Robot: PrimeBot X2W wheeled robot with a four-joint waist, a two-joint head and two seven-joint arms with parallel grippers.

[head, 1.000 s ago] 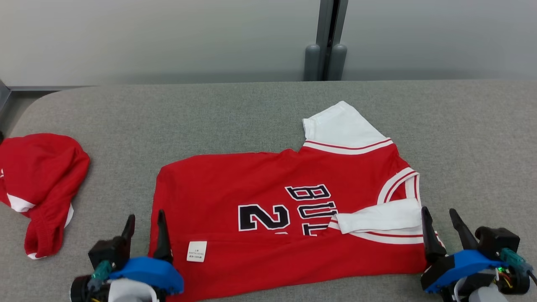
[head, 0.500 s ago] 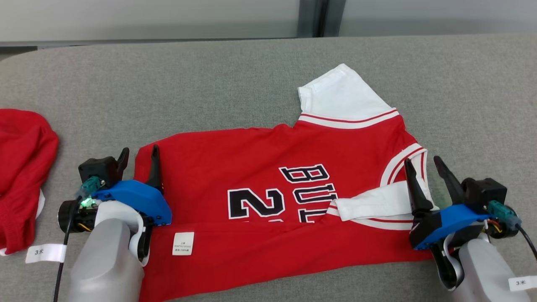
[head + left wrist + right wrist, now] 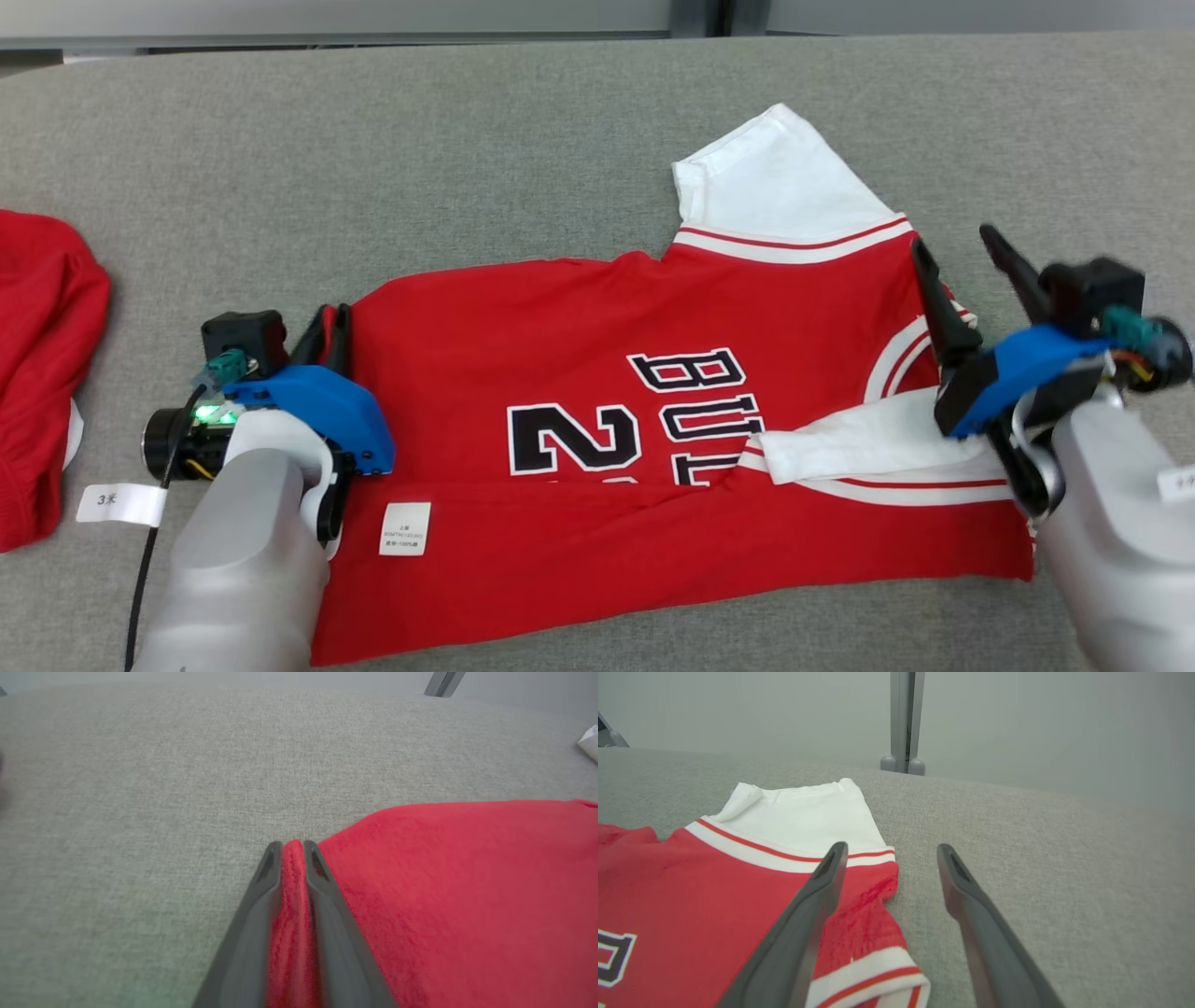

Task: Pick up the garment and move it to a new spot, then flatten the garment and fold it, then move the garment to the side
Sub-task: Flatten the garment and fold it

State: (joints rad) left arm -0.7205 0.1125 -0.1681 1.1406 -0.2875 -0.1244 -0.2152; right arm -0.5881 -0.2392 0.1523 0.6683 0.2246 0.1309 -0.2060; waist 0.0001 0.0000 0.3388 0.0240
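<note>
Head view gives us the red shirt (image 3: 607, 448) spread flat across the middle of the grey cushion (image 3: 467, 159), with its white sleeve (image 3: 775, 177) toward the upper right. Our left gripper (image 3: 332, 322) sits at the shirt's left edge, left of centre in the frame. Its fingers are narrow and pinch a fold of red cloth, which we see squeezed between them in the left wrist view. Our right gripper (image 3: 966, 271) stands wide at the shirt's right edge, one finger over red cloth, the other over bare cushion, holding nothing.
</note>
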